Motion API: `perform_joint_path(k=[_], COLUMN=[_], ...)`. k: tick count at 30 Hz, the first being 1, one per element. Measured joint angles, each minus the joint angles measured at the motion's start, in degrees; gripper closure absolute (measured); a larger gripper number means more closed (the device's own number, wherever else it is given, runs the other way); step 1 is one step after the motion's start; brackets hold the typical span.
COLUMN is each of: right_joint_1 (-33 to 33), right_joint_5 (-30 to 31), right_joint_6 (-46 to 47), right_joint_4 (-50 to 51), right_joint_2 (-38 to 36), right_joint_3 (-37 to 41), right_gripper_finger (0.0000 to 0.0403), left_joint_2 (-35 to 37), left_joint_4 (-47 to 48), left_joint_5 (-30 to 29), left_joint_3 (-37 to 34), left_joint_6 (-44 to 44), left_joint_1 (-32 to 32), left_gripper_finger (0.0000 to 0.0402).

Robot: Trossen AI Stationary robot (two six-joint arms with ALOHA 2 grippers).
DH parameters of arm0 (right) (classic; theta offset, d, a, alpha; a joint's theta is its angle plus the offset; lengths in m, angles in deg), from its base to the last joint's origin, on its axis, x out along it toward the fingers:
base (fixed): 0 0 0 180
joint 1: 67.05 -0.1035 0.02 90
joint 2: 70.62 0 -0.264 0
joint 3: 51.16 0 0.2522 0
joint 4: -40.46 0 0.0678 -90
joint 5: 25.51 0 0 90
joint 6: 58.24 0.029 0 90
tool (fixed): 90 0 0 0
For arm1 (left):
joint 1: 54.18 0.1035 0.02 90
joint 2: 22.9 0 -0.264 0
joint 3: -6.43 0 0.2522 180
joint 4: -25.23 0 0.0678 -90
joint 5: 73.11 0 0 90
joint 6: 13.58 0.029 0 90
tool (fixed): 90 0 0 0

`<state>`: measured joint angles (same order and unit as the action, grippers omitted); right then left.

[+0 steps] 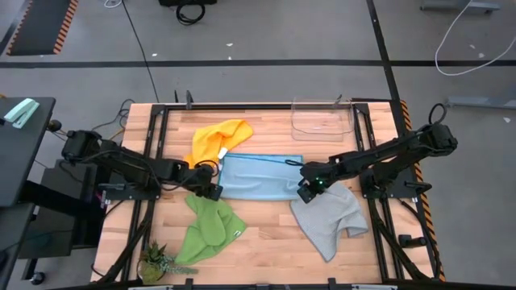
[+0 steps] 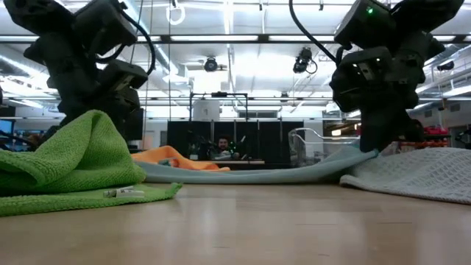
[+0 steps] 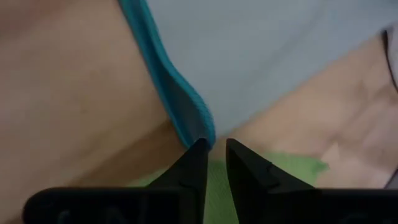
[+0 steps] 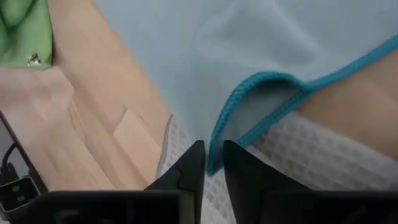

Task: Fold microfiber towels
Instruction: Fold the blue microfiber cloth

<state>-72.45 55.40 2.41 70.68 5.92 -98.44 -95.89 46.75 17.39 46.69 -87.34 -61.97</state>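
The light blue towel [image 1: 258, 177] lies folded into a flat band at the table's middle. My left gripper [image 1: 214, 192] stands at its near left corner [image 3: 198, 127] and my right gripper [image 1: 305, 192] at its near right corner [image 4: 227, 134]. Both slant downward with their fingers a narrow gap apart. The yellow-orange towel [image 1: 218, 141] lies crumpled behind the blue one's left end. The green towel [image 1: 210, 229] lies bunched at the near left. The grey towel [image 1: 330, 217] lies at the near right, and the blue towel's right corner rests on it. My left gripper [image 3: 214, 146] has its fingertips right at the dark blue hem of the towel's near left corner [image 3: 200, 132], coming from above at a slant. Whether they touch it I cannot tell. My right gripper [image 4: 213, 149] has the hem of the near right corner [image 4: 216, 163] running into the narrow gap between its fingertips, from above at a slant. That corner lies on the grey towel [image 4: 292, 162], slack.
A clear plastic container [image 1: 321, 121] stands at the far right of the table. A small potted plant [image 1: 157, 262] sits at the near left corner. Bare wood [image 1: 266, 242] shows between the green and grey towels.
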Motion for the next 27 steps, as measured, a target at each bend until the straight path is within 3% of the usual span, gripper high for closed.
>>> perform_joint_path(k=[6,13,18,22,27], right_joint_1=[-1.0,-1.0,2.0,9.3,15.1], right_joint_5=[1.2,1.9,12.2,13.6,11.9], right_joint_6=[1.0,-0.4,-2.1,-6.9,-11.6], right_joint_4=[0.9,8.7,14.3,13.4,11.8], right_joint_2=[0.0,-3.2,-10.1,-10.9,-7.2], right_joint_3=[-0.1,-2.7,-3.0,-3.1,-3.1], right_gripper_finger=[0.0292,0.0264,0.0257,0.0275,0.0335], left_joint_2=[0.0,2.1,0.3,-3.0,-7.6], left_joint_4=[-3.9,-4.3,-0.8,-1.2,-1.2], left_joint_5=[0.0,0.8,0.6,0.4,0.8], left_joint_3=[0.7,8.6,12.6,12.9,12.8], left_joint_6=[0.2,8.8,13.2,15.2,17.2], left_joint_1=[-0.4,3.2,7.8,10.9,11.6], left_gripper_finger=[0.0317,0.0321,0.0332,0.0346,0.0366])
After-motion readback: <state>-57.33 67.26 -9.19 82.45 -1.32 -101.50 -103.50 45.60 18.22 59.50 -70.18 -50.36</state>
